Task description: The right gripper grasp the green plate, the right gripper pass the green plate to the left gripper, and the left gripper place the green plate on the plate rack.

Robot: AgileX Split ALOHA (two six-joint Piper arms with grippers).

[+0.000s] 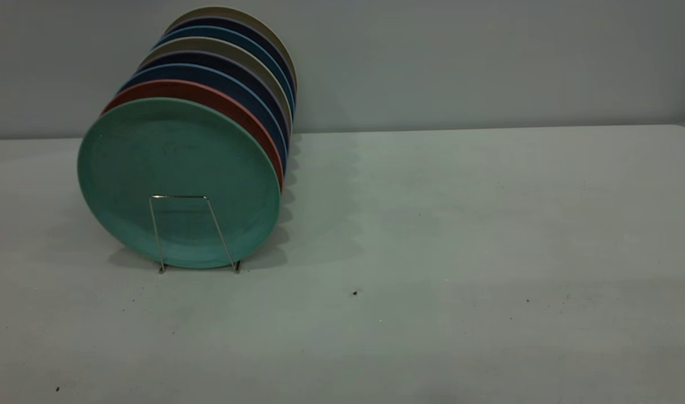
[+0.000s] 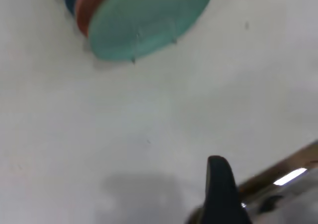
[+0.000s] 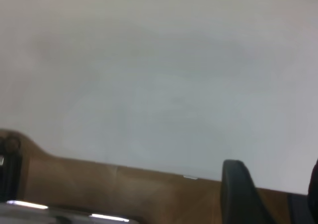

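The green plate (image 1: 174,168) stands upright at the front of a row of plates in the plate rack (image 1: 180,197), whose wire loop crosses its lower face. It also shows in the left wrist view (image 2: 149,20), far from the left gripper (image 2: 273,184). Only one black finger (image 2: 218,182) of that gripper shows, set well to one side over the bare table, with nothing held. The right gripper (image 3: 276,184) is open and empty near the table's wooden edge, with one finger (image 3: 238,189) showing and the other at the frame edge. Neither gripper shows in the exterior view.
Behind the green plate stand a salmon-pink plate (image 1: 219,98), dark blue plates (image 1: 230,84) and beige ones. The grey table (image 1: 460,224) stretches to the right of the rack. A wall stands behind.
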